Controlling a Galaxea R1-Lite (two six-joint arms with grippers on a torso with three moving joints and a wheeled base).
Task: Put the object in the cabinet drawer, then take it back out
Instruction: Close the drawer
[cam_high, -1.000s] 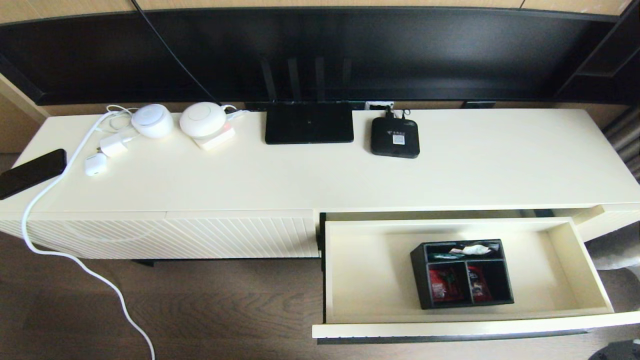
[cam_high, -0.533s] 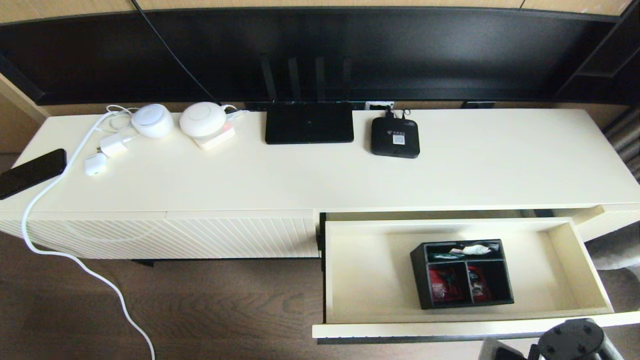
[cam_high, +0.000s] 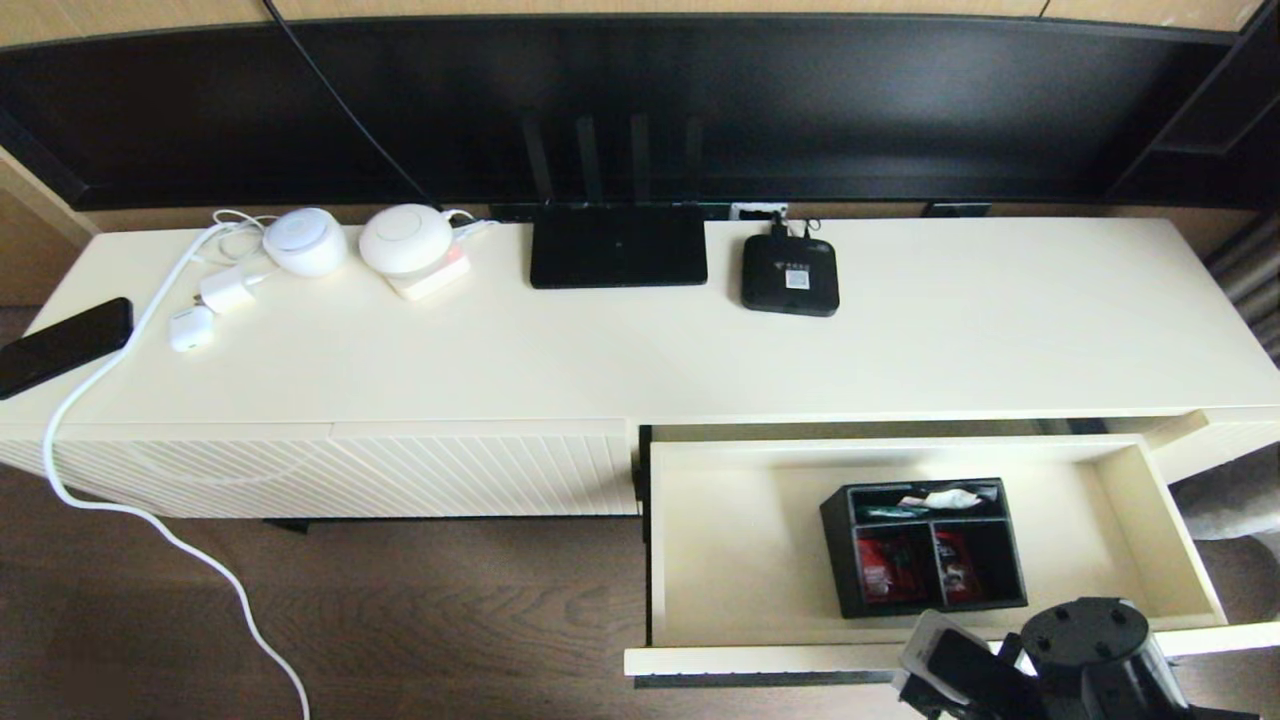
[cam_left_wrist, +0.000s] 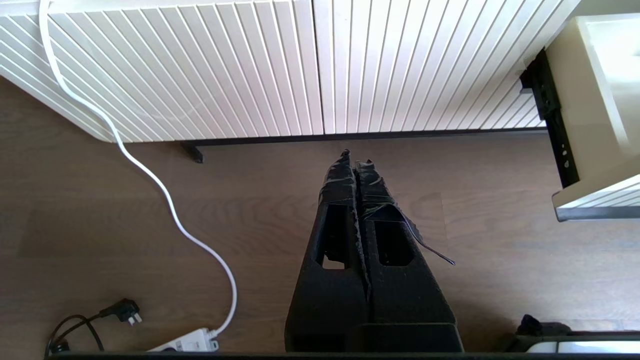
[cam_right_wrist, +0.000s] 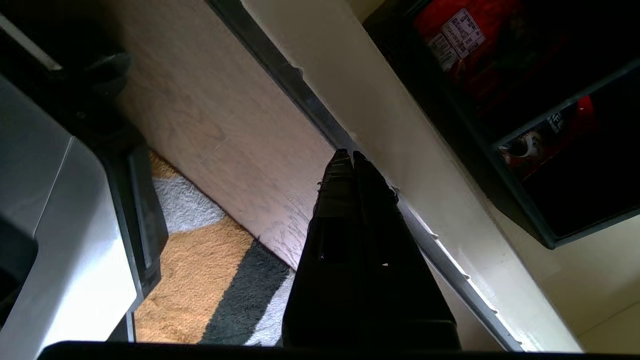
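Observation:
The black organizer box (cam_high: 925, 547) with red and white-teal packets rests on the floor of the pulled-out cream drawer (cam_high: 745, 540), about at its middle. In the right wrist view the box (cam_right_wrist: 505, 100) lies beyond the drawer's front edge (cam_right_wrist: 400, 145). My right arm rises at the head view's bottom right, in front of the drawer. My right gripper (cam_right_wrist: 348, 155) is shut and empty, its tips above the dark handle bar (cam_right_wrist: 300, 95). My left gripper (cam_left_wrist: 354, 159) is shut, empty, low over the wooden floor in front of the ribbed cabinet panel (cam_left_wrist: 280, 65).
On the cabinet top (cam_high: 950, 340) sit a flat black router (cam_high: 618, 245), a small black set-top box (cam_high: 790, 274), white round devices (cam_high: 405, 238), a charger (cam_high: 228, 290) and a phone (cam_high: 62, 345). A white cable (cam_high: 150, 515) trails to the floor. A striped rug (cam_right_wrist: 210, 280) lies below.
My right arm has come up into the head view at the bottom right, toward the drawer's front edge. The box and drawer have not moved.

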